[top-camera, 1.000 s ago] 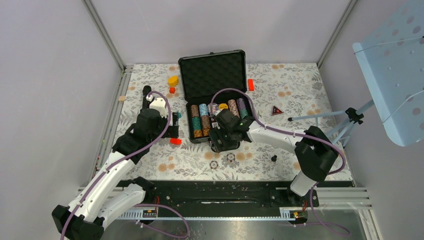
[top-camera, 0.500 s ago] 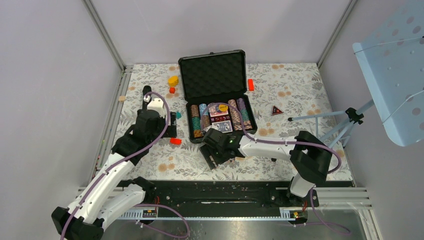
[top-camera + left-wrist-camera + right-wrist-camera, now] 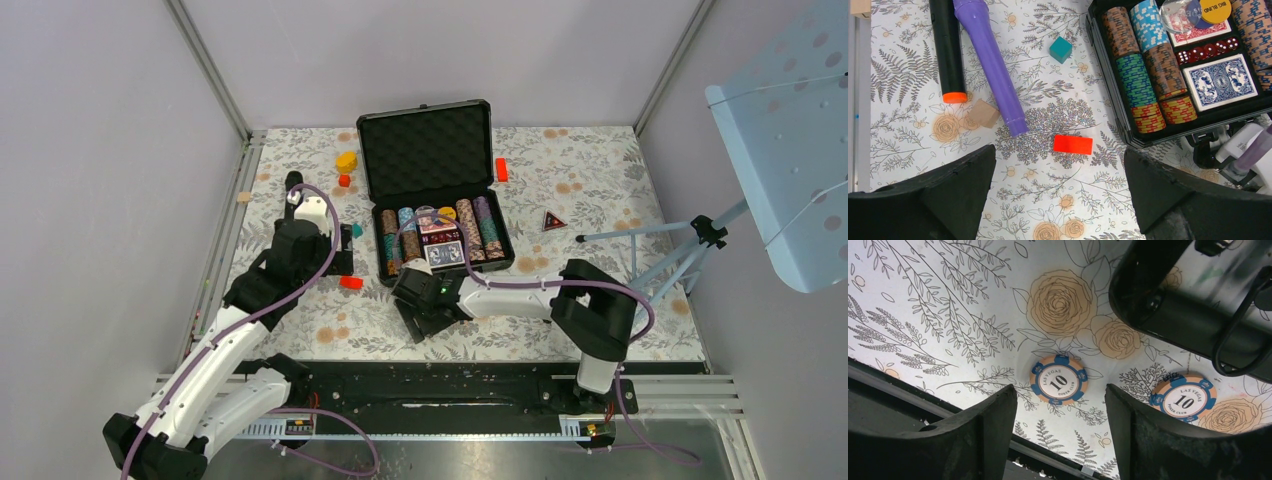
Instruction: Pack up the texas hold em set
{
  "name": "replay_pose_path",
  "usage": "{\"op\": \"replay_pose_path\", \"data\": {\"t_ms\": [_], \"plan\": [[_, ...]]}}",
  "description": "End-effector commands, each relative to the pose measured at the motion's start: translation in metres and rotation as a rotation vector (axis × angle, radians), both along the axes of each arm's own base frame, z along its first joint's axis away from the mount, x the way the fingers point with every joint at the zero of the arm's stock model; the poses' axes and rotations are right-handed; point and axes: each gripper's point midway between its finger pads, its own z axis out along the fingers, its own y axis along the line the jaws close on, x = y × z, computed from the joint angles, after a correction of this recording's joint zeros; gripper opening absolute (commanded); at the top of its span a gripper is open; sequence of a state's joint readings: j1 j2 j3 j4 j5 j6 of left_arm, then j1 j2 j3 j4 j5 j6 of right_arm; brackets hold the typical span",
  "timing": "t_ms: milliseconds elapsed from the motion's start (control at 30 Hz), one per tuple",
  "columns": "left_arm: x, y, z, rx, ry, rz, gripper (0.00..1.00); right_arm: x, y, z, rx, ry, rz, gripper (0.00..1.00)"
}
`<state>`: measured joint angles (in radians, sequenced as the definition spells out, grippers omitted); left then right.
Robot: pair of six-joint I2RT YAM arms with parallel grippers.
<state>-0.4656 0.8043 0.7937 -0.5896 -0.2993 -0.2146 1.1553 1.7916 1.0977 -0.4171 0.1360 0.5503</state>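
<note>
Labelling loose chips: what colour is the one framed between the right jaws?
Round poker chip: peach, blue edge stripes, white centre. Right wrist view.

Black case (image 3: 1193, 124) cropped, upper right

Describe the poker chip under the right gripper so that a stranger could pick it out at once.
Start at the open black case mid-table; on the floral cloth in front of its near edge lie two loose orange-and-blue chips marked 10. The wanted chip lies centred between the open fingers of the right gripper; its twin lies off to the side, past one finger.
</note>
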Motion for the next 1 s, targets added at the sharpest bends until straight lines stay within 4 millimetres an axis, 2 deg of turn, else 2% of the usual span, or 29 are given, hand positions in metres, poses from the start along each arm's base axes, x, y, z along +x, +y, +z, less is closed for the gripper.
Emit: {"op": "replay_pose_path", "data": {"t_ms": [0, 300, 533, 733, 967], "plan": [[0.005, 0.0, 0.01, -0.026, -0.044, 0.013, 0.99, 0.002, 0.006, -0.003, -0.036, -0.026, -0.018, 0.69], [0.005, -0.001, 0.01, -0.026, -0.044, 0.009, 0.99, 0.004, -0.007, -0.008, -0.143, -0.06, -0.023, 0.55], [0.005, -0.002, 0.01, -0.03, -0.043, 0.002, 0.99, 0.001, -0.007, -0.011, -0.159, -0.052, -0.012, 0.52], [0.004, -0.002, 0.01, -0.029, -0.043, 0.001, 0.99, 0.004, -0.005, -0.003, -0.132, -0.077, -0.017, 0.49], [0.004, -0.002, 0.01, -0.029, -0.042, 0.002, 0.99, 0.01, 0.003, 0.017, -0.073, -0.115, -0.02, 0.49]]}}
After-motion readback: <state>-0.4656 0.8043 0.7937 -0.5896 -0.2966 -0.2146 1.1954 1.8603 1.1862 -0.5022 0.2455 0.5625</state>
